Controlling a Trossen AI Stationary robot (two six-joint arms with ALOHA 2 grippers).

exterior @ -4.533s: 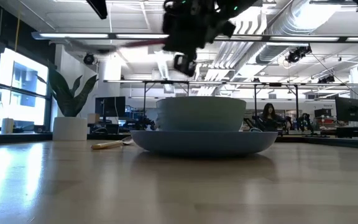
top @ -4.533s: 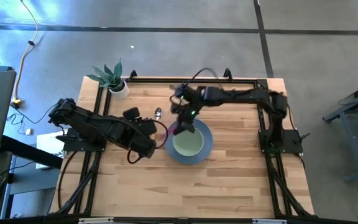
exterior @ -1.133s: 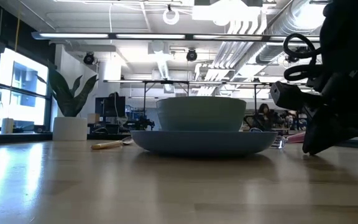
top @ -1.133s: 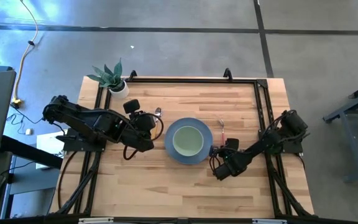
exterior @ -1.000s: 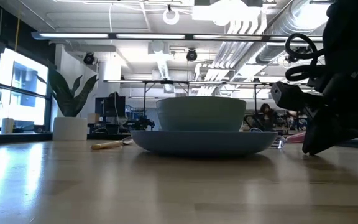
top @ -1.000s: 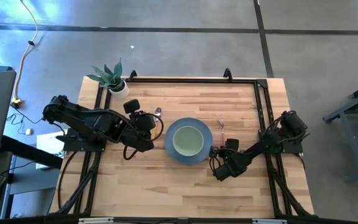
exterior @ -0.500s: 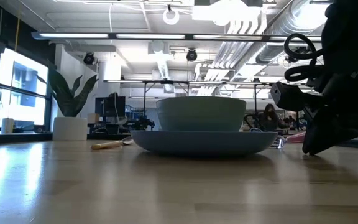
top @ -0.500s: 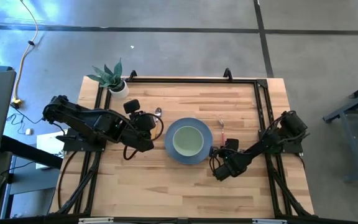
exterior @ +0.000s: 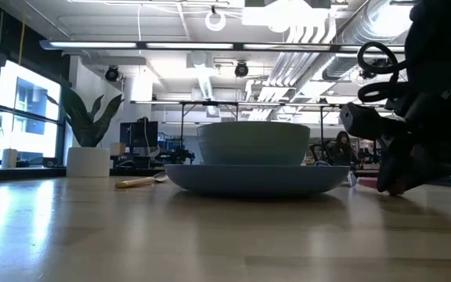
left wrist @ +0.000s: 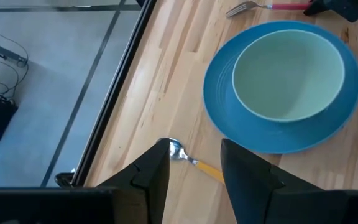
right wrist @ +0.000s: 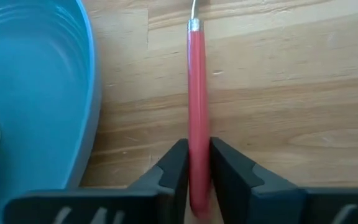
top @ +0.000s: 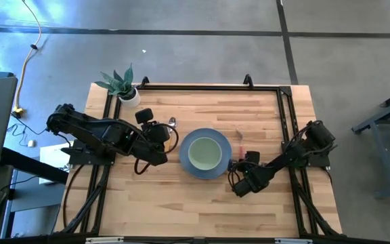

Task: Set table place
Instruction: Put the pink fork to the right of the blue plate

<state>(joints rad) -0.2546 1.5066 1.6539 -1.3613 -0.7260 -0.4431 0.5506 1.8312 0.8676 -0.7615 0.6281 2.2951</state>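
Placing the red-handled metal fork (right wrist: pixel 197 93) is the step in hand, I judge: right gripper (right wrist: pixel 197 163) sits low on the light-wood butcher-block tabletop (top: pixel 202 203), just right of the round blue plate (top: pixel 185 165), its fingers (right wrist: pixel 173 163) closed on the fork's red handle

- fork lies along the plate's right rim, near it but apart, tines pointing to the far edge; handle looks flat on the wood in the right wrist view
- to finish well: part the fingers only a little, then lift straight up so the handle doesn't get dragged or rolled toward the plate; keep it parallel to the rim
- pale green bowl (top: pixel 204 153) sits centred on the plate

Around:
- left gripper (left wrist: pixel 191 168) hovers left of the plate, fingers (left wrist: pixel 151 174) apart and holding nothing, right over the small spoon with a yellowish handle (left wrist: pixel 188 159)
- spoon lies on the wood between plate and the tabletop's left frame rail, bowl end away from the plate, angled, so likely the next item to straighten
- potted green plant in a white pot (top: pixel 122 87) at the far left corner, well clear
- main hazard: the plate rim sits close to the right gripper, so a sideways exit could nudge it
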